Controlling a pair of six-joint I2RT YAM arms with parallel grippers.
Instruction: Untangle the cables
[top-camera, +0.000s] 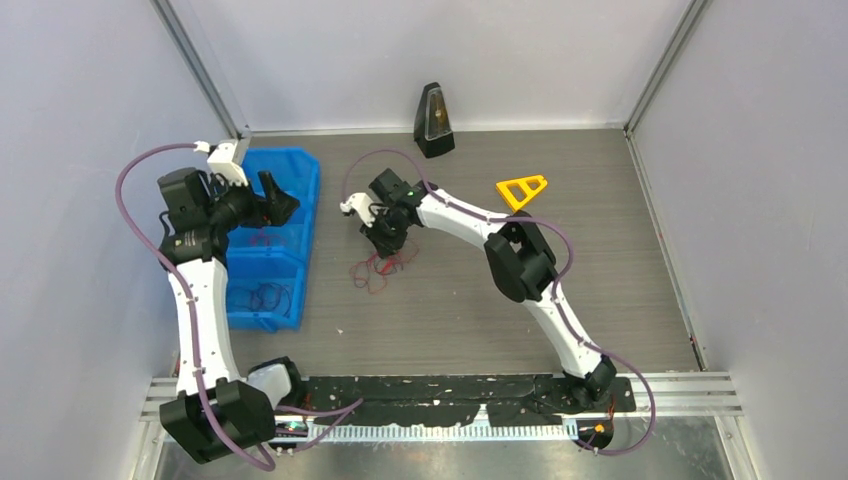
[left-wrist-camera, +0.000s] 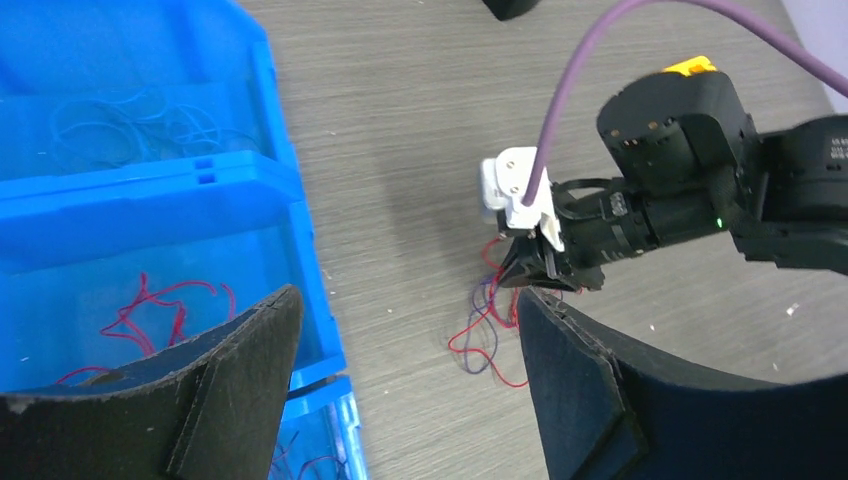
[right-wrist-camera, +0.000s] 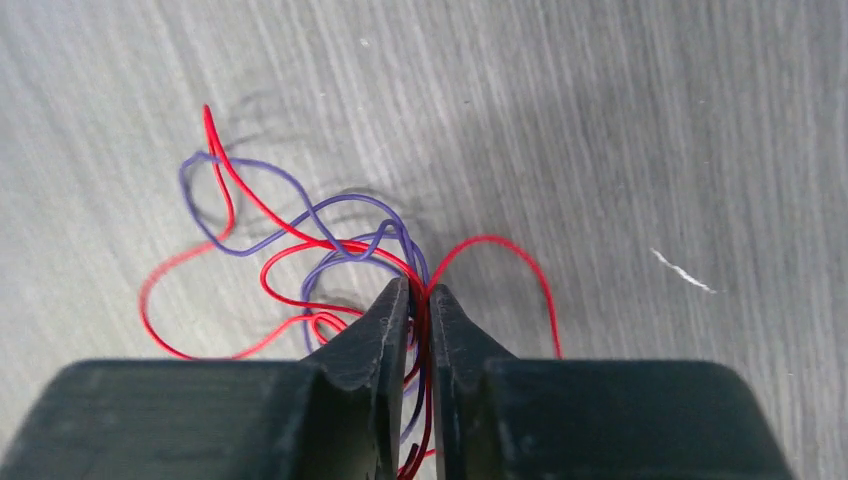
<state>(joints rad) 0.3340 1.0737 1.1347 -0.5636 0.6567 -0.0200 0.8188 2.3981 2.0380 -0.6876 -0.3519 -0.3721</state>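
Observation:
A small tangle of red and purple cables (top-camera: 375, 268) lies on the grey table right of the blue bin. My right gripper (top-camera: 384, 243) is shut on this tangle; in the right wrist view several red and purple strands run between its closed fingertips (right-wrist-camera: 398, 305) and loop out over the table (right-wrist-camera: 290, 250). The left wrist view shows the same tangle (left-wrist-camera: 487, 325) under the right gripper. My left gripper (top-camera: 283, 205) hangs open and empty above the bin's right side. More red cables (left-wrist-camera: 150, 310) and blue cables (left-wrist-camera: 140, 118) lie inside the bin.
The blue divided bin (top-camera: 300, 185) stands at the left. A black metronome-shaped object (top-camera: 433, 121) stands at the back wall. A yellow triangular piece (top-camera: 521, 190) lies at the right back. White walls enclose the table on three sides.

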